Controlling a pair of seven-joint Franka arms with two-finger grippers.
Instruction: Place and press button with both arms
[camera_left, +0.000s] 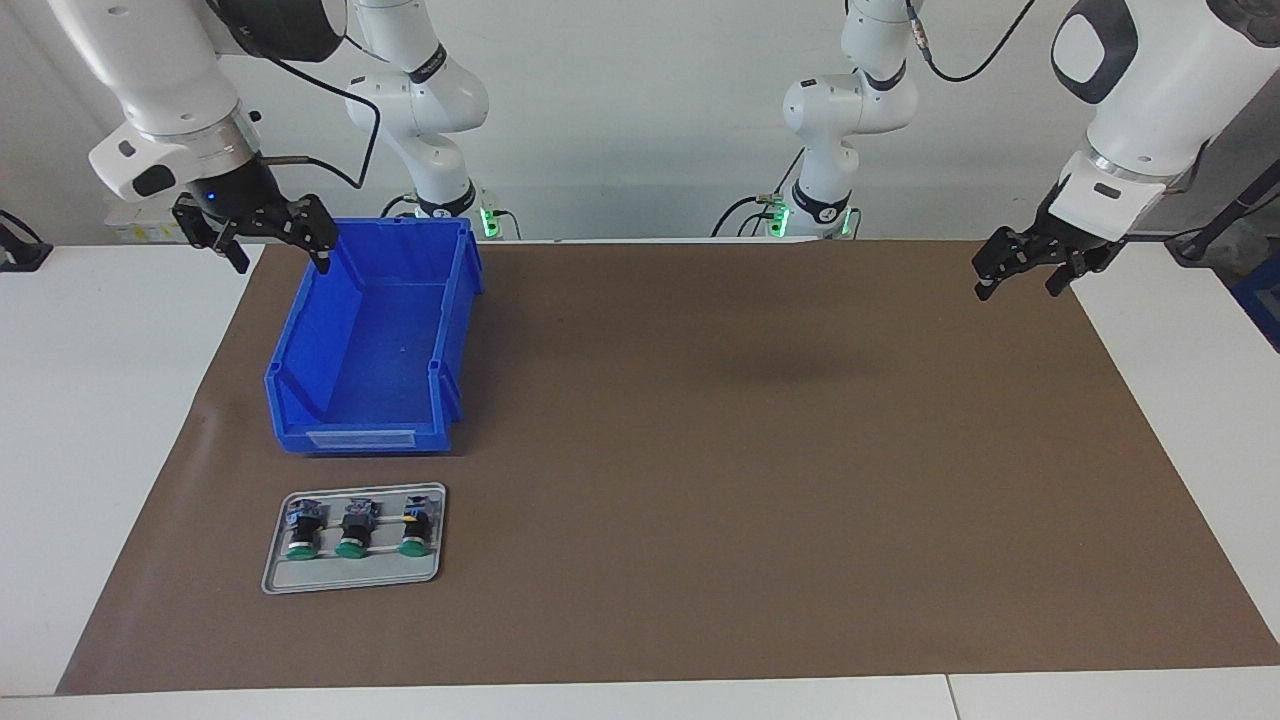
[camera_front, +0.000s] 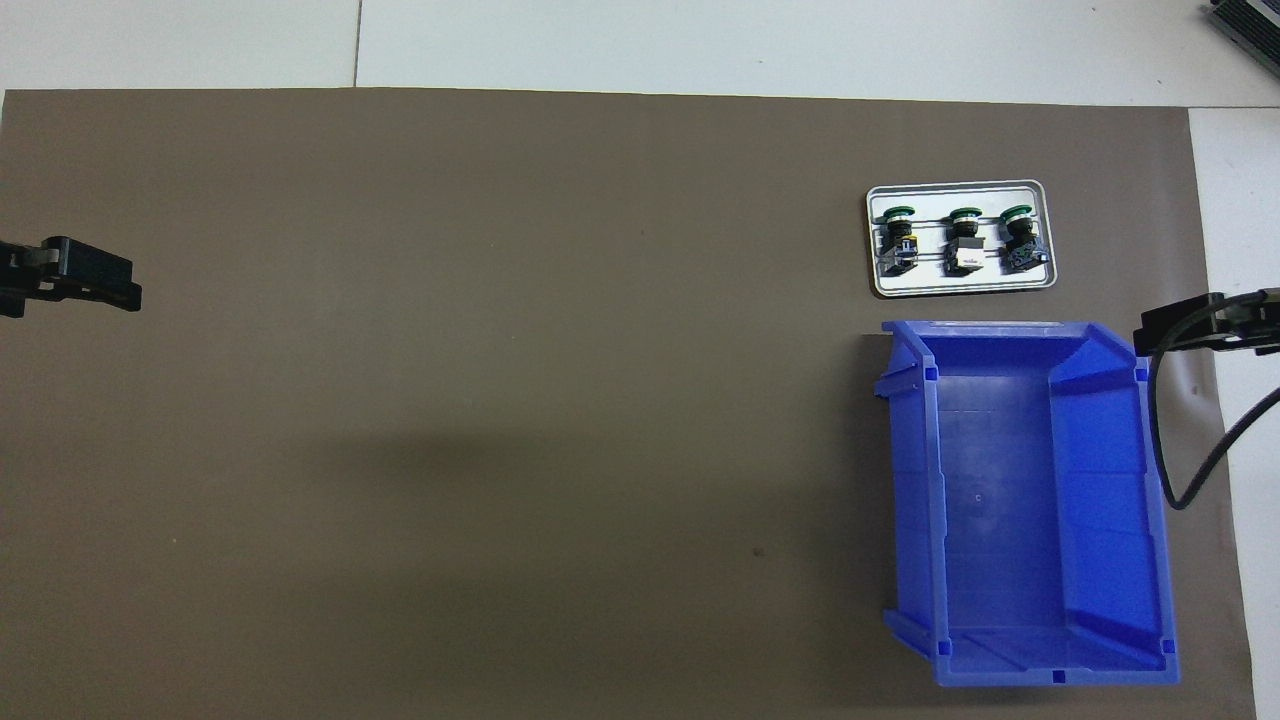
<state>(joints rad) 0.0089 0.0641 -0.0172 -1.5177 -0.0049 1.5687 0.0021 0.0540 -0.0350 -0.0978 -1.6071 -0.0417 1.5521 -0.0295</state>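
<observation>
Three green-capped buttons lie on their sides in a row on a small grey tray (camera_left: 350, 580) (camera_front: 960, 288): one (camera_left: 302, 530) (camera_front: 1020, 236) toward the right arm's end, a middle one (camera_left: 355, 528) (camera_front: 964, 240) and a third (camera_left: 415, 527) (camera_front: 898, 238). My right gripper (camera_left: 272, 238) (camera_front: 1165, 328) hangs open in the air over the corner of the blue bin, holding nothing. Over the brown mat's edge at the left arm's end, my left gripper (camera_left: 1020, 270) (camera_front: 110, 290) hangs open and empty. Both arms wait, raised, well away from the buttons.
An empty blue bin (camera_left: 300, 385) (camera_front: 915, 480) stands on the brown mat (camera_left: 750, 450) (camera_front: 450, 400), nearer to the robots than the tray. A black cable (camera_front: 1190, 470) hangs from the right arm beside the bin.
</observation>
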